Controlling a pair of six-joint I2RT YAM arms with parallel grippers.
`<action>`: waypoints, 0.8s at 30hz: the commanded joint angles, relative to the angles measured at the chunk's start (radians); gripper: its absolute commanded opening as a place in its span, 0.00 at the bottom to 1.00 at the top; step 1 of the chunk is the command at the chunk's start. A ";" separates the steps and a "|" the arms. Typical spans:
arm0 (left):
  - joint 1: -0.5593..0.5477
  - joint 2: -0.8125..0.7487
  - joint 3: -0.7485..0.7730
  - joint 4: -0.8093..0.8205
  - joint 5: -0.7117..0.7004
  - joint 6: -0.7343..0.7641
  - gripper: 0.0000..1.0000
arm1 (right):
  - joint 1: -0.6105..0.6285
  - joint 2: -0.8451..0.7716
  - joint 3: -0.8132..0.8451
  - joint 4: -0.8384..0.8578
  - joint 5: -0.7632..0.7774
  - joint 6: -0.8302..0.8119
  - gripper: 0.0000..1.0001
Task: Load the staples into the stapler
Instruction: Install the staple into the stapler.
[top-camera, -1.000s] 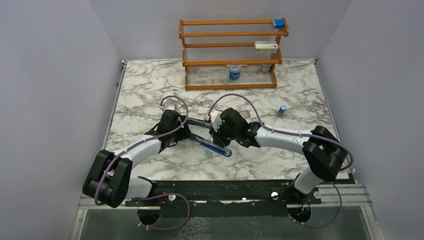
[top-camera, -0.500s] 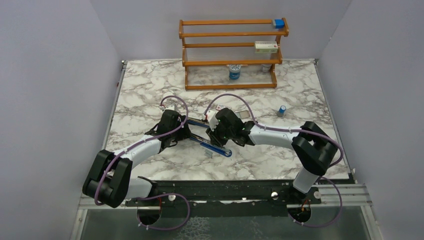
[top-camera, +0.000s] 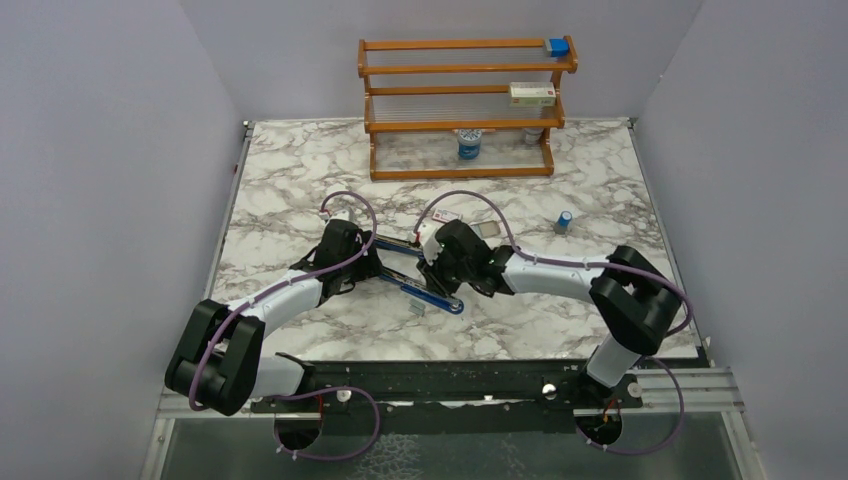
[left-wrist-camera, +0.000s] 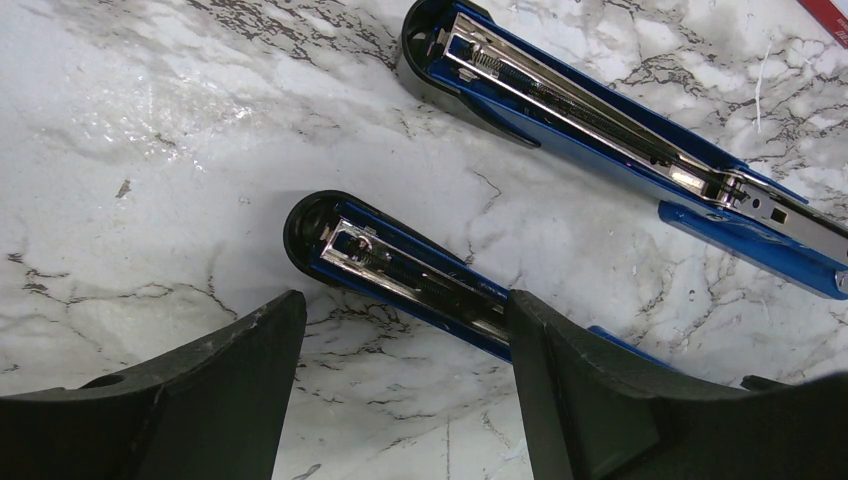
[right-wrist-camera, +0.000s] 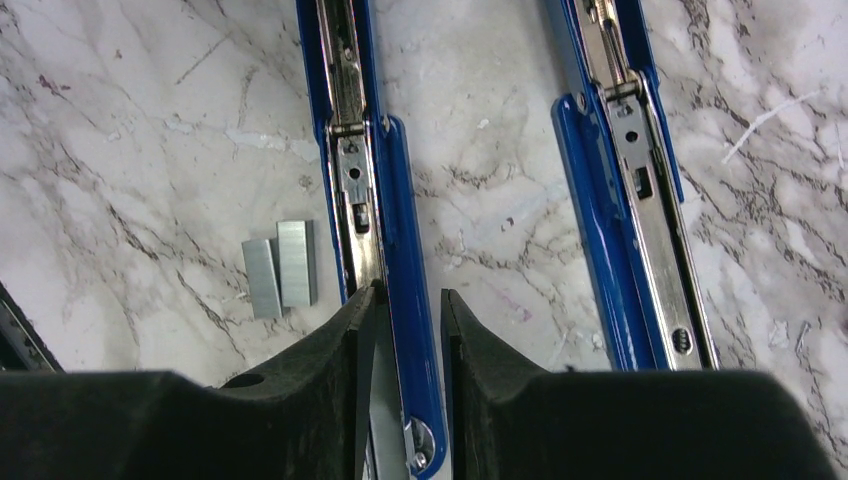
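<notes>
Two staplers lying opened flat on marble table (top-camera: 300, 170), side by side, channels bare; nothing loaded yet. Two staples (right-wrist-camera: 281, 268) strips loose just beside one stapler; pickup and insertion left. Right gripper (right-wrist-camera: 408, 300) apparently pinching that stapler, contact partly hidden; left gripper (left-wrist-camera: 405, 300) gaping wide over the same stapler's other end, empty. Wooden rack (top-camera: 462, 100) at far edge; plain grey walls.
</notes>
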 joint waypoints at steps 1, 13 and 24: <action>-0.008 -0.002 -0.019 -0.039 -0.033 0.010 0.75 | 0.001 -0.050 -0.065 -0.112 0.057 0.003 0.32; -0.008 -0.001 0.008 -0.060 -0.021 0.006 0.75 | 0.001 -0.183 -0.076 -0.032 0.025 0.005 0.32; -0.008 -0.110 0.137 -0.125 -0.027 0.030 0.77 | 0.040 -0.283 -0.137 0.077 -0.038 0.009 0.32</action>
